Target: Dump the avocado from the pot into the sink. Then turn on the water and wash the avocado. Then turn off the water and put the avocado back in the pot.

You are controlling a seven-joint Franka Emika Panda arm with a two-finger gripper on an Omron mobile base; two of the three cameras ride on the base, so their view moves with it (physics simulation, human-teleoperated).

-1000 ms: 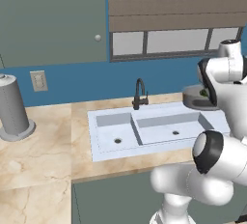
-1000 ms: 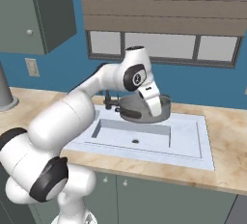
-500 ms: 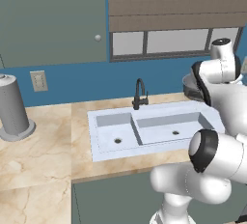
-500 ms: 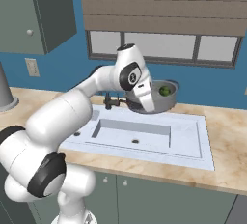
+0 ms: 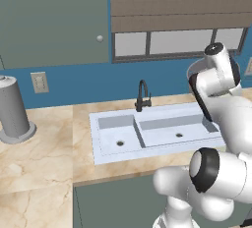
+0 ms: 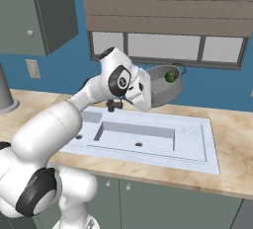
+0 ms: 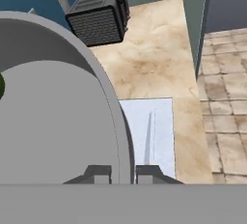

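Above sink (image 6: 148, 139), tilted pot (image 6: 163, 84), beige counter (image 5: 44, 148)

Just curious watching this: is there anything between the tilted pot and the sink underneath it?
No. In the right base view the pot, held up tilted with the avocado inside, hangs over the sink with only open air between; the basin below looks bare.

Pale white-blue rectangular double-basin sink (image 5: 152, 132) with black curved faucet (image 5: 142, 96) behind, set in beige marbled stone tabletop (image 5: 44, 148). Grey round metal pot (image 6: 164, 85) above sink, small dark-green avocado (image 6: 170, 77) inside. Blue wall behind sink.
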